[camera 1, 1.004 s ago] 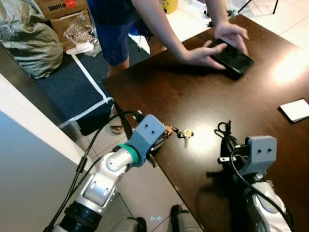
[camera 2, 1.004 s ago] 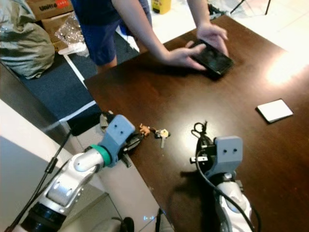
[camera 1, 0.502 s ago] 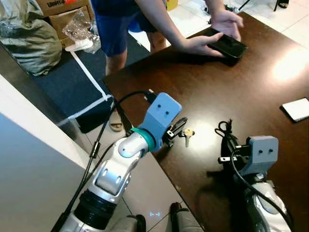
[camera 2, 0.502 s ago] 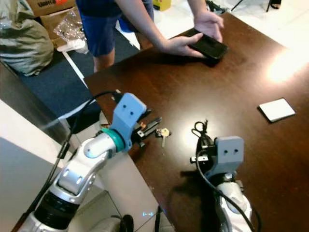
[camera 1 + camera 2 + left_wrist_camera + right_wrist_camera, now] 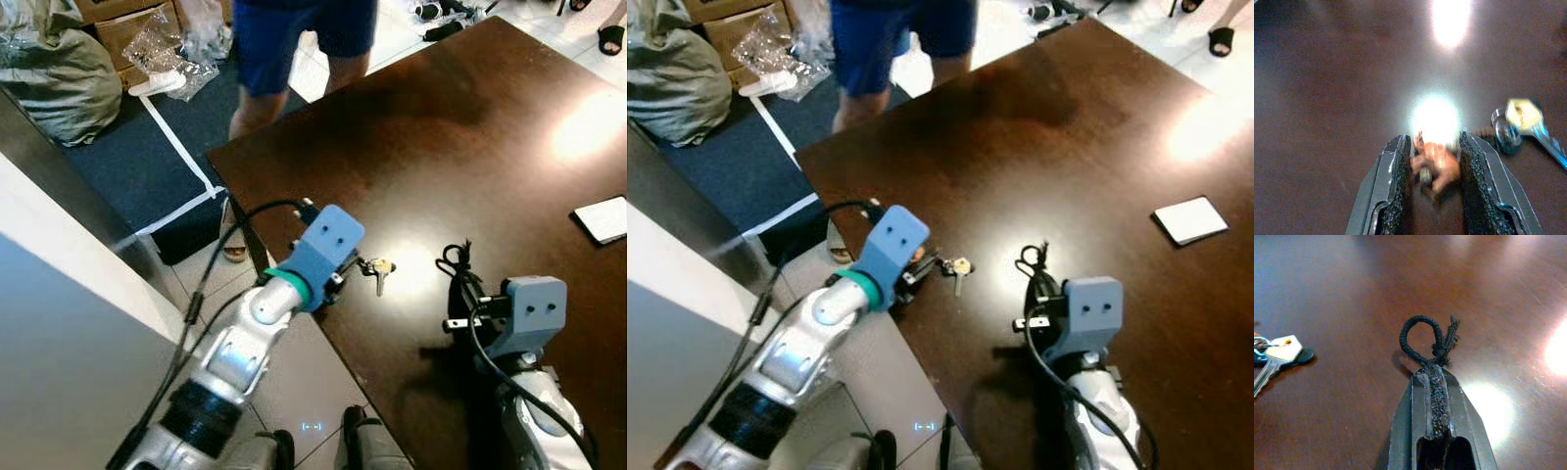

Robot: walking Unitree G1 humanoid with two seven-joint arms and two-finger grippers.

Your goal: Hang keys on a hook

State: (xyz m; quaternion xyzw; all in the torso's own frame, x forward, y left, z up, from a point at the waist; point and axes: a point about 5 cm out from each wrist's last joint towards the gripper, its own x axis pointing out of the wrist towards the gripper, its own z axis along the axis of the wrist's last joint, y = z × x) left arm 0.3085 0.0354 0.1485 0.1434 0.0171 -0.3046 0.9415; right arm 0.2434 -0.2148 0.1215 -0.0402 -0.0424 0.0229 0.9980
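Note:
A bunch of keys lies on the dark wooden table near its left edge, with a small orange charm on its ring. My left gripper is down at the table edge, its two pads pressed against the sides of the charm; the yellow-headed key lies just beyond one finger. My right gripper rests on the table to the right of the keys, shut on a black cord loop. The keys lie off to its side.
A person in blue shorts stands at the table's far left corner. A white card lies at the right. Bags and boxes sit on the floor at the back left. The table edge runs under my left arm.
The person's hands and the black phone have left the table. My left gripper has moved across to the key charm. The right arm is still.

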